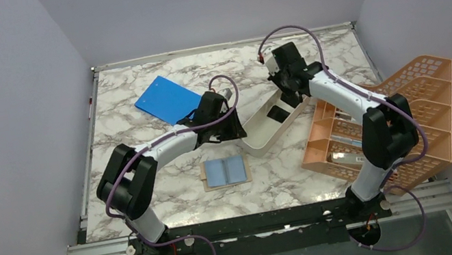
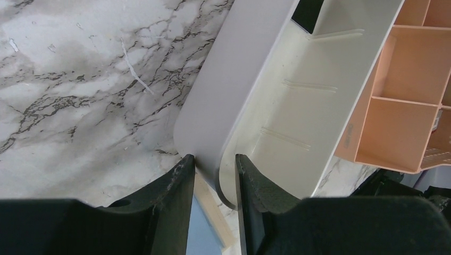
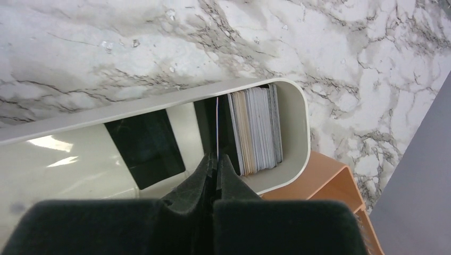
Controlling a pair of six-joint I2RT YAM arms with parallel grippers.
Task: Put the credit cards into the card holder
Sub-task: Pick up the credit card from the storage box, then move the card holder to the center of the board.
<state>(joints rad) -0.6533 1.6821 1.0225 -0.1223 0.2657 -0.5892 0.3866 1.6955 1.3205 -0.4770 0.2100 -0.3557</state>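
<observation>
I am at the picking-up step. My right gripper [image 3: 215,159] is above the far end of the white tray [image 3: 133,106], where the credit cards [image 3: 258,130] stand on edge in a tight pack against the rounded end wall. My right fingers are pressed all but together, with only a sliver between them. In that sliver sits one thin card [image 3: 217,125], seen edge-on, on the near side of the pack. A black card [image 3: 143,146] lies flat on the tray floor just beside it. My left gripper [image 2: 214,158] is at the tray's other rounded end, its jaws narrowly parted with the tray wall standing between them. As far as I can tell the jaws are opening around that wall, so I take it I am letting go of the tray. The card holder [image 1: 226,171] lies open on the marble table [image 1: 143,148], close to the tray. It shows two light blue panels, which I take to be cards already in their pockets, though I cannot be sure. The next move calls for a straight lift, so the pinched card slips free without dragging its neighbours. Now I must carry it to the holder and turn it flat so its edge meets a pocket mouth. The holder itself is unheld and may slide, so my left gripper may need to leave the tray and pin it.
</observation>
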